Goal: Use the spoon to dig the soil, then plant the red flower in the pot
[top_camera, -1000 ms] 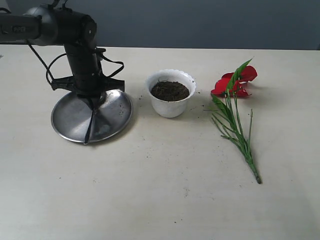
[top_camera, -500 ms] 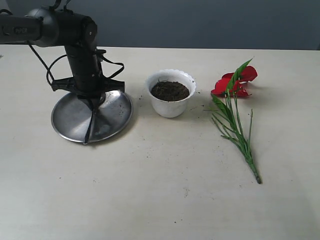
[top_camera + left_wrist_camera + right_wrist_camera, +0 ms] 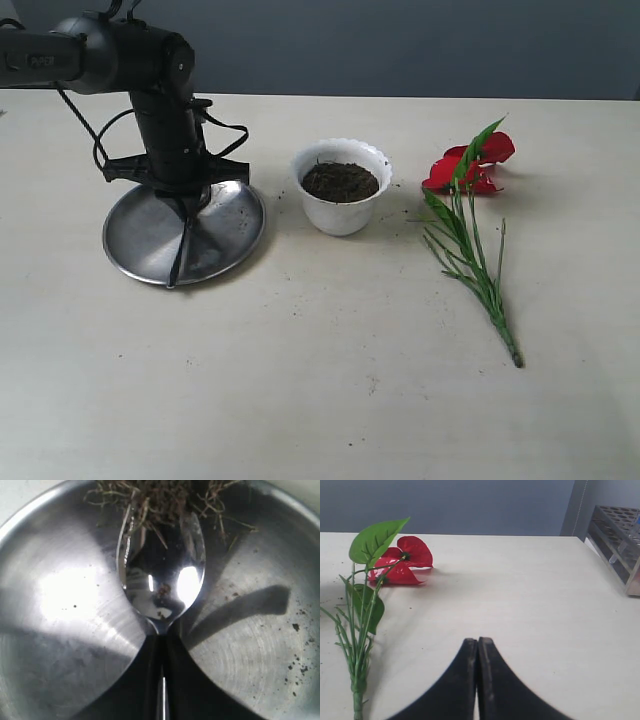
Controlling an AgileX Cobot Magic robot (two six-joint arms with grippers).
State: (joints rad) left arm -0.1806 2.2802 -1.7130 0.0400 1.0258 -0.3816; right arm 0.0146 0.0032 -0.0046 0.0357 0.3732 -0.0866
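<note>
A pale beige table (image 3: 320, 380) fills the scene, with a dark blue-grey wall behind it. The left gripper (image 3: 186, 205) stands over the round steel plate (image 3: 140, 250) at the left, and the arm's body hides the part of the plate under it; from the exterior view the fingers cannot be made out. The left wrist view shows the spoon (image 3: 162, 575) with its thin handle pinched between the two dark jaws, the bowl out over the plate; its notched tip is buried in a tuft of fibrous soil and roots (image 3: 160, 497) cut off at the frame edge. Dark crumbs dot the plate.

The pot (image 3: 341, 195) stands just right of the plate, apart from it, filled nearly to its scalloped rim with the soil (image 3: 340, 181). A few crumbs lie on the table around it.

The red flower (image 3: 468, 165) lies flat on the table to the right of the pot, petals far, stem end near. The right gripper (image 3: 478, 680), seen only in its wrist view, has its jaws pressed together on nothing, near the stem's end. A rack (image 3: 615, 540) is partly cut off at the far right.
</note>
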